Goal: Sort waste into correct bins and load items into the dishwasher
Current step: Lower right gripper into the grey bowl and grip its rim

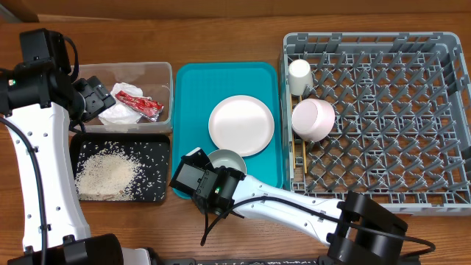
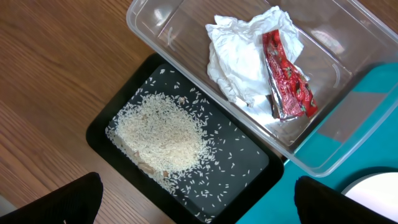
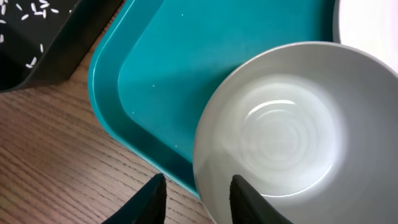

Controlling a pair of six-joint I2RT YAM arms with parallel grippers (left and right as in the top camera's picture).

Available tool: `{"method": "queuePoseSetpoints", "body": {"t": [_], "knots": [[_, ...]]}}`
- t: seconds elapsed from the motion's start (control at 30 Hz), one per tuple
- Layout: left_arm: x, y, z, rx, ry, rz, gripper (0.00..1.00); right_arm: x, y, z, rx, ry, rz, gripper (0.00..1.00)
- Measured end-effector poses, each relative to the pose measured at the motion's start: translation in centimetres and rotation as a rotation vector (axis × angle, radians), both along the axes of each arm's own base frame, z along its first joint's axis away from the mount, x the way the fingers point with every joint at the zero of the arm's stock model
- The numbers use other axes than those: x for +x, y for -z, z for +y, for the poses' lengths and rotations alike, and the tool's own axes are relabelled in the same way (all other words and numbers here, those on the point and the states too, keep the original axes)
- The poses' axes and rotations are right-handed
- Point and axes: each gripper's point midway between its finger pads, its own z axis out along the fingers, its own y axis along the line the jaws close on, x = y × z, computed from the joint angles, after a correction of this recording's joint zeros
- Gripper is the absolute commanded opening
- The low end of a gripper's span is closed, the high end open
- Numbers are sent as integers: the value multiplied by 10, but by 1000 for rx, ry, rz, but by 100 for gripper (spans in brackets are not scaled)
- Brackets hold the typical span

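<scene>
Right gripper (image 3: pixel 199 183) stands partly open astride the near rim of the pale round bowl (image 3: pixel 280 130) on the teal plastic tray (image 3: pixel 155 81), not pinching it. Left gripper (image 2: pixel 199 183), wide open and empty, hovers over the black rectangular tray (image 2: pixel 127 99) of white rice grains (image 2: pixel 161 134); beyond, the clear plastic tub (image 2: pixel 336 68) holds crumpled white tissue (image 2: pixel 239 56) and red wrapper (image 2: pixel 286 78).

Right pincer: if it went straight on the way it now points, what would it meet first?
Probably the near rim of the pale bowl on the teal tray: the right pincer has one finger either side of it, though the height above it is unclear.
</scene>
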Motion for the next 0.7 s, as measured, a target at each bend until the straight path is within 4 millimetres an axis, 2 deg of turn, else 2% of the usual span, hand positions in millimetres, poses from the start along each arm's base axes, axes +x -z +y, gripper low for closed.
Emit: {"method": "queuePoseSetpoints", "body": {"t": [0.17,0.4,0.53,0.7], "knots": [[0,0,0,0,0,0,100,0,1,0,-2,1,-2,30],[0,0,0,0,0,0,100,-2,11,-3,-31,-2,19,28],[0,0,0,0,0,0,100,-3,20,-5,-55,-1,31,24],[0,0,0,0,0,0,100,-4,25,-6,-64,-4,37,14]]}}
